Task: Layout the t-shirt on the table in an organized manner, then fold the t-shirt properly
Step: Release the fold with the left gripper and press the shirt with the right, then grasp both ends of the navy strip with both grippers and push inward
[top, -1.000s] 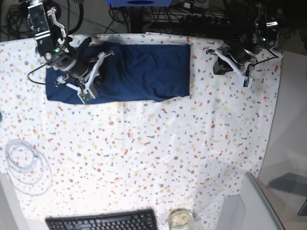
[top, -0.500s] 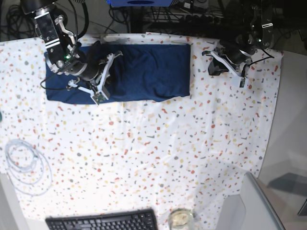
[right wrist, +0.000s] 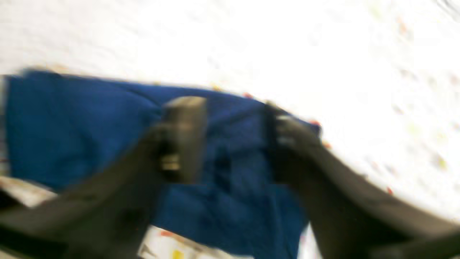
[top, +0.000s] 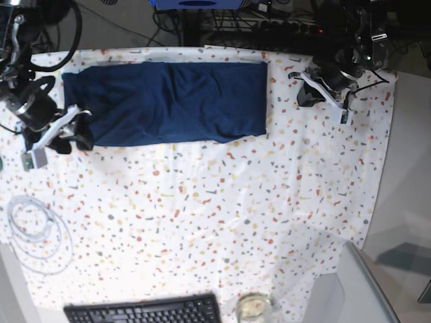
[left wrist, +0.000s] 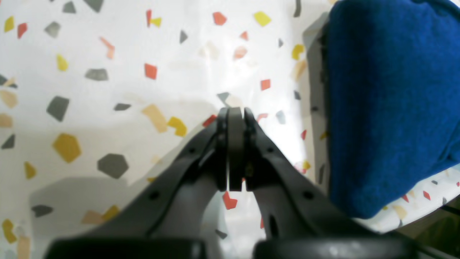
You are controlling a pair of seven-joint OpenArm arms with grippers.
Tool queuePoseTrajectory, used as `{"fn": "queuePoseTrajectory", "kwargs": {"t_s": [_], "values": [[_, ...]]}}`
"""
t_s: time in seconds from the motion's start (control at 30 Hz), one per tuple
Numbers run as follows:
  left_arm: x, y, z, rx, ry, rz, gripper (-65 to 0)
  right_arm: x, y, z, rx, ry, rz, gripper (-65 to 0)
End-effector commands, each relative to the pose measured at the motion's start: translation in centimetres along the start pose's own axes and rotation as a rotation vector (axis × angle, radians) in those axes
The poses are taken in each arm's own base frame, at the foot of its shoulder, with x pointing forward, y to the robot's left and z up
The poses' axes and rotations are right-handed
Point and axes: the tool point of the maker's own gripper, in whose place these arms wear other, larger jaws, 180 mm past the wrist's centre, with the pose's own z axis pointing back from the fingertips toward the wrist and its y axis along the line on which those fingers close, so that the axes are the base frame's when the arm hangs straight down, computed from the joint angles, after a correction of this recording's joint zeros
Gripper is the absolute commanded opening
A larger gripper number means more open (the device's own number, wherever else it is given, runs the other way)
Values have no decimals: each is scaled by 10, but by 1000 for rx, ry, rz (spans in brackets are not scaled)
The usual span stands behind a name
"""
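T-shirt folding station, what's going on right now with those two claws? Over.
Left gripper shut, empty, beside the t-shirt. Right gripper open, jaws apart over the shirt's end. T-shirt lies folded in a long band on the table. Nothing on it.

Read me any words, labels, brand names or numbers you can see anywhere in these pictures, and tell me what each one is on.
No readable text anywhere.
Plain dark navy blue t-shirt: no print or label showing.
White table cloth with red, yellow and grey flecks: pattern only, no lettering.
Black keyboard: key legends too small to read.
Small green boards on the arms: markings too small to read.
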Motion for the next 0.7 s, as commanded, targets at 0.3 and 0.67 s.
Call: {"fn": "queuePoseTrajectory", "kwargs": {"t_s": [0.3, 0.67], "values": [[25, -3, -5, -13, -58, -18, -573, -61, -87, 7, -40, 221, -222, -81], [30, -39, -26, -108, -32, -78, -390, -93, -27, -24, 114, 346, -175, -81]]}}
